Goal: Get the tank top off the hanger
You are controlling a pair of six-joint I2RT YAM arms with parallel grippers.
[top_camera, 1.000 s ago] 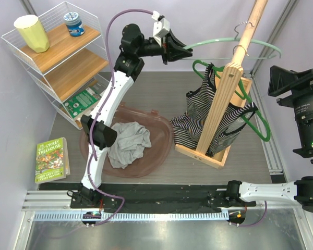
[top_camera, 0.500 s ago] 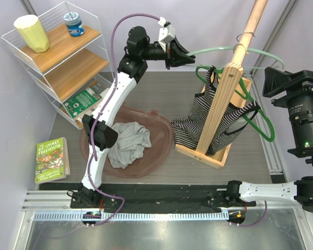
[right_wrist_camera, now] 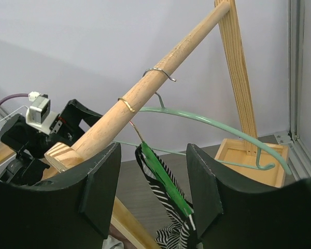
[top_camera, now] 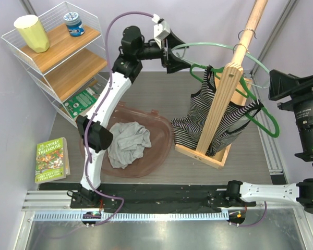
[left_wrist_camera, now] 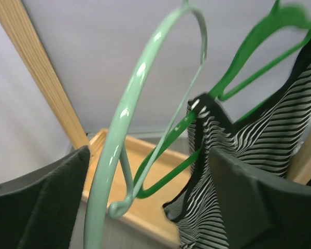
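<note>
So the left arm (top_camera: 101, 112) is stretched way out from its base, climbing up and away toward the wooden rack (top_camera: 219, 107). The wrist is bent over sideways, so the left gripper (left_wrist_camera: 147, 155) points flat at the top of the rack. Its jaws are spread wide. The end of the pale green hanger (top_camera: 214, 47) runs through the gap between them, and in the wrist view neither finger is pinching it, so that's a loose, released gripper as far as I can see.

The right arm (top_camera: 271, 190) is folded very differently. Its lower link lies flat along the near edge, out to the right of the rack, then the rest goes up, and the wrist sits high on the rack's right side, aimed back at it. The right gripper (right_wrist_camera: 153, 155) has its jaws apart too, with nothing gripped between them. It's just looking at the rod.

The striped tank top (top_camera: 198, 117) is on the dark green hanger (top_camera: 261, 122), which hangs off the rack's rod, and the fabric drapes down against the rack's slanted board into its base tray. The pale hanger hooks on the same rod, a little higher up.
</note>
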